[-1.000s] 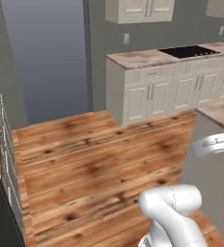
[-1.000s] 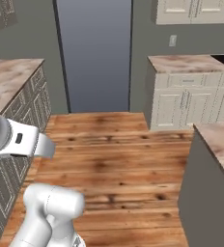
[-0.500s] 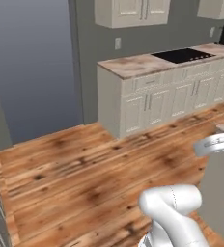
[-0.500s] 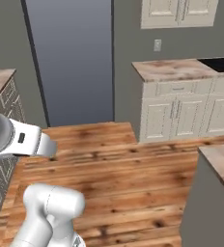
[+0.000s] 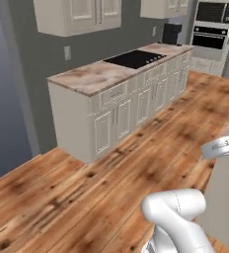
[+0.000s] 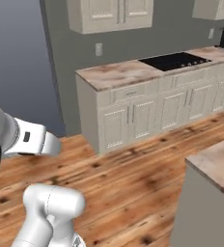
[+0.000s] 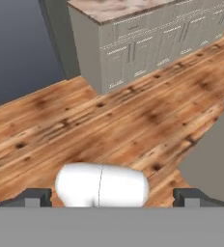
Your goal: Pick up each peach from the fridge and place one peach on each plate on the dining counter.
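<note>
**Kitchen floor and cooktop counter, no fruit in sight**

Wood plank floor (image 5: 87, 197) spreads across the open middle of the room, grey wall behind. We see a long run of cream cabinets (image 6: 133, 118) with a marble top and an inset black cooktop (image 5: 134, 58) set toward its far end. Upper cabinets (image 5: 79, 15) hang above it, an outlet on the wall between them and the top. At the far right of the left base view stands a black wall oven (image 5: 212, 29), with a dark appliance (image 5: 171, 33) on the counter end near it. A large dark blue-grey panel (image 6: 17, 62) fills the wall left of the cabinets.

The dining counter (image 6: 215, 166) shows as a marble corner at lower right of the right base view, grey side below; from the hand view it sits at right, close to us. Its visible part is bare.

In the hand view the gripper (image 7: 111, 197) has its two dark tips spread wide at the bottom edge, nothing between them. We cannot place the peaches or plates from these views.
</note>
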{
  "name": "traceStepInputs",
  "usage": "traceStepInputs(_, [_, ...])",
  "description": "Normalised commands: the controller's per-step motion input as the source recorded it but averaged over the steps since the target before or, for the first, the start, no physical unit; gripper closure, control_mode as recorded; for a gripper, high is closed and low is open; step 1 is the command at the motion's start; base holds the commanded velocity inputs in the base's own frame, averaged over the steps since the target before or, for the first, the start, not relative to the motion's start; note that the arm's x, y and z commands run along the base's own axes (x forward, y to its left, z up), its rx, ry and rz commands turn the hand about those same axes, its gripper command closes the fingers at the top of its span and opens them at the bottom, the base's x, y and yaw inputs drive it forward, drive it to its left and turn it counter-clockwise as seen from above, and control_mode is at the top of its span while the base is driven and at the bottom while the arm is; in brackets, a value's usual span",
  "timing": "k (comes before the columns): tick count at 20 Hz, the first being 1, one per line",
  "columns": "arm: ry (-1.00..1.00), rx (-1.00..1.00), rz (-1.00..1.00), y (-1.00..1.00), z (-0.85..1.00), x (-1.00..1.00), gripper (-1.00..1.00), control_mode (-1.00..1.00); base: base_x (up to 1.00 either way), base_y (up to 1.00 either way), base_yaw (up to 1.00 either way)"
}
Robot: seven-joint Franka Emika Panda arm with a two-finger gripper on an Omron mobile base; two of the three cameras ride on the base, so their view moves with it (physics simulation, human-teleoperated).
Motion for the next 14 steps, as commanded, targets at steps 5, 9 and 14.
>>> traceStepInputs(5, [0.0,0.0,0.0,0.0,0.0,0.0,-1.0,1.0,1.0,0.7,-0.63])
traceStepInputs(9, [0.0,0.0,0.0,0.0,0.0,0.0,-1.0,1.0,1.0,0.74,-0.63])
traceStepInputs(14, [0.0,0.0,0.0,0.0,0.0,0.0,-1.0,1.0,1.0,0.79,-0.61])
